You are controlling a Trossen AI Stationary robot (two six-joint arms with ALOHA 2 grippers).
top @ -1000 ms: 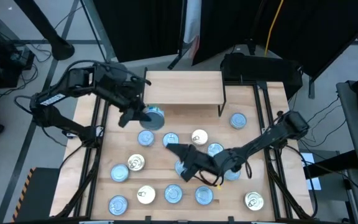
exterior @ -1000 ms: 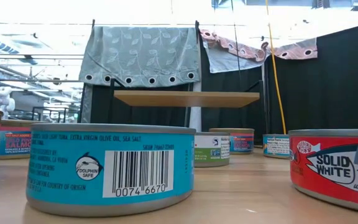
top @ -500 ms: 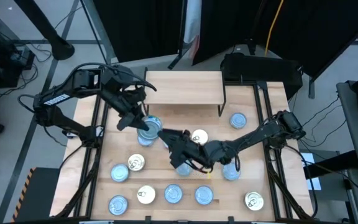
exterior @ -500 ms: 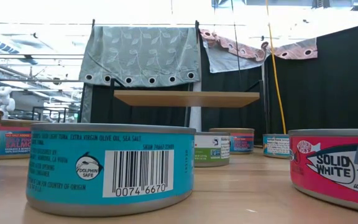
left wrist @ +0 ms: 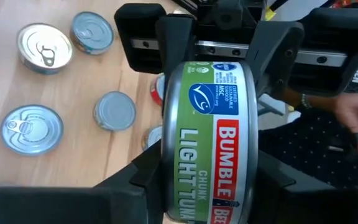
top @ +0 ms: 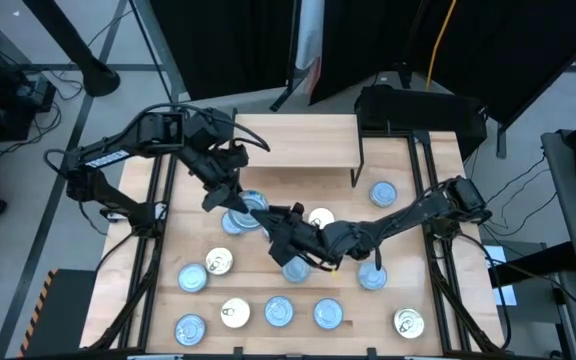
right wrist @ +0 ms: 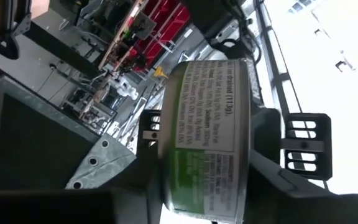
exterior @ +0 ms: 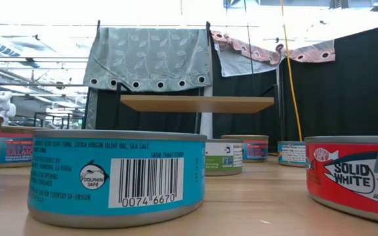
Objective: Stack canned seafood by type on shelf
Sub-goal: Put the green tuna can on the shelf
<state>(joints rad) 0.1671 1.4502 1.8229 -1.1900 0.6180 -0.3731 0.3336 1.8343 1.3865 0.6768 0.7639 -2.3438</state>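
Shelf (top: 298, 140): top bare, nothing stacked. Green-sided tin (left wrist: 207, 140): clamped between left hand (top: 230, 196) and right hand (top: 273, 222) together, mid-handover. Remaining tins (top: 278, 312): on surface (top: 408, 295) below hands.

Shelf (top: 293, 140) top bare, open to approach from above. Table (top: 408, 200) strip along right edge mostly free, a few tins there. Right arm crosses table centre, blocking passage. Loose tins (top: 279, 312) crowd front edge.
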